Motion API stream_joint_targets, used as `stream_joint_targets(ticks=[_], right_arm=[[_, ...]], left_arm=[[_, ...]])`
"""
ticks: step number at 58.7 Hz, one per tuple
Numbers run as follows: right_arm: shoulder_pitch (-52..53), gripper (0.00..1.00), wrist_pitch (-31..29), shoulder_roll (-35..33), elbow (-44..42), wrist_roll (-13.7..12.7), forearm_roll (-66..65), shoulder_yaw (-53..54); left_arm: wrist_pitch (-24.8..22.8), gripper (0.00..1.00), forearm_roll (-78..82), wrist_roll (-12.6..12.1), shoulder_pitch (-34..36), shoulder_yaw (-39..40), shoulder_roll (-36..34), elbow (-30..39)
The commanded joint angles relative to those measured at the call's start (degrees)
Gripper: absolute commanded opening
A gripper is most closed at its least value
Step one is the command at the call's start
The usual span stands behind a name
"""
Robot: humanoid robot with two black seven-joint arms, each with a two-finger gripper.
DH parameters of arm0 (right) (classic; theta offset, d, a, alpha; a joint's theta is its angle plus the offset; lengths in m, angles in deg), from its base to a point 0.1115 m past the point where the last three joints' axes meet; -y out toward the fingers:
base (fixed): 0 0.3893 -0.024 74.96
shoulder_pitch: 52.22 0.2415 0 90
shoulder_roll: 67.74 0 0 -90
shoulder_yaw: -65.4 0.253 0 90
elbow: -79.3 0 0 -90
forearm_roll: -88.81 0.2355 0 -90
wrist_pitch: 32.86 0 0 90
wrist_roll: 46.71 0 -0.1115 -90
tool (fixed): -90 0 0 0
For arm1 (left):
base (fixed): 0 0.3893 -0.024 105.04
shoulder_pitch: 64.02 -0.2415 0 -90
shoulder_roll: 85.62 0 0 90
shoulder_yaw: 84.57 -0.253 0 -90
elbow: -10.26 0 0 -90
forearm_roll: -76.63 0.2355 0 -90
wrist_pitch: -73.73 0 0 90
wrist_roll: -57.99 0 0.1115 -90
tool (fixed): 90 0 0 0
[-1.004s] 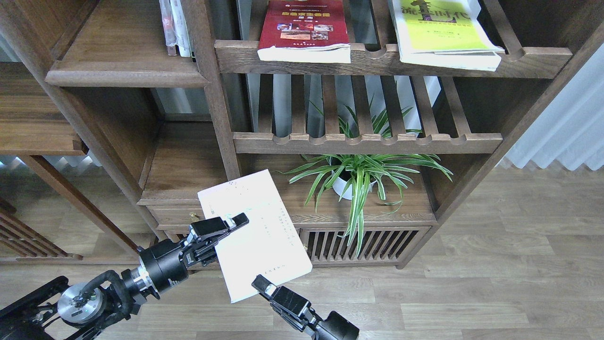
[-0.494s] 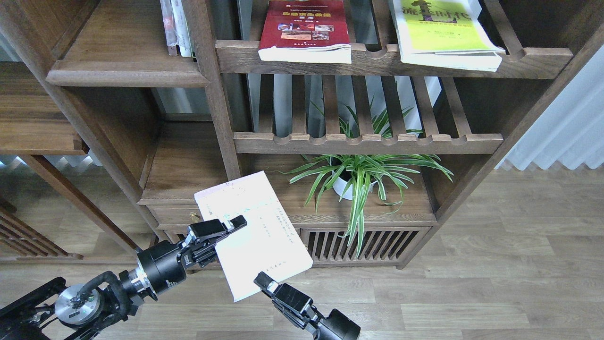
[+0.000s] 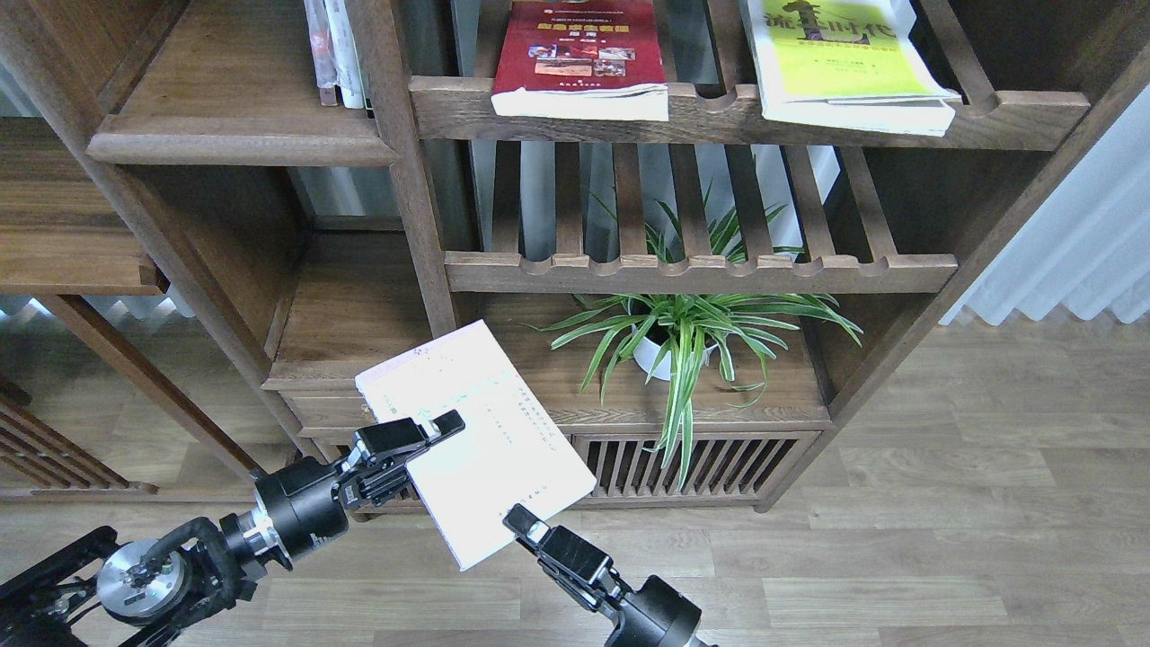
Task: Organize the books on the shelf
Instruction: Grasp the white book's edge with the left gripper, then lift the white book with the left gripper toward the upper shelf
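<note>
Across the upper slatted rack [image 3: 701, 112] lie the dark red book [image 3: 575, 54] and the yellow-green book [image 3: 835, 58], flat, covers up. Lower, before the plank shelf [image 3: 238, 135], the white book [image 3: 476, 445] hangs tilted, long axis running upper-left to lower-right, clamped by the left gripper [image 3: 431, 429]. Whether the right gripper [image 3: 521, 523] at its lower edge is closed, I cannot tell.

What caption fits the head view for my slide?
Left gripper holds the white book in front of the bookcase's lower part; right gripper at its lower edge.

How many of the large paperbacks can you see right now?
3: white book held by the left gripper; dark red book and yellow-green book lying on the top slatted rack.
</note>
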Motion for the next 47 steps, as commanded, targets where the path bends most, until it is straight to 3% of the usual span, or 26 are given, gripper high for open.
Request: stream_joint_targets(ticks=[1,15,29,47], right_arm=[[0.5,0.98,0.0,0.1,-3.3,0.0,0.1,3.8],[0.5,0.98,0.0,0.3,-3.8,0.0,0.1,3.8],[0.8,0.98,0.0,0.5,-3.9,0.0,0.1,3.8],[2.3,0.98,0.0,0.7,-5.4,0.0,0.9,3.8]], left_arm=[[0.0,0.05,3.6,0.1,-4.1,3.8,0.3,0.3],[0.0,0.05,12.1,0.1,-9.4,11.0,0.3,2.0],[0.0,0.05,25.0,0.1,-16.5,23.1,1.9,7.8],[0.0,0.05,33.2,0.1,-17.7,33.1,3.4,7.9]])
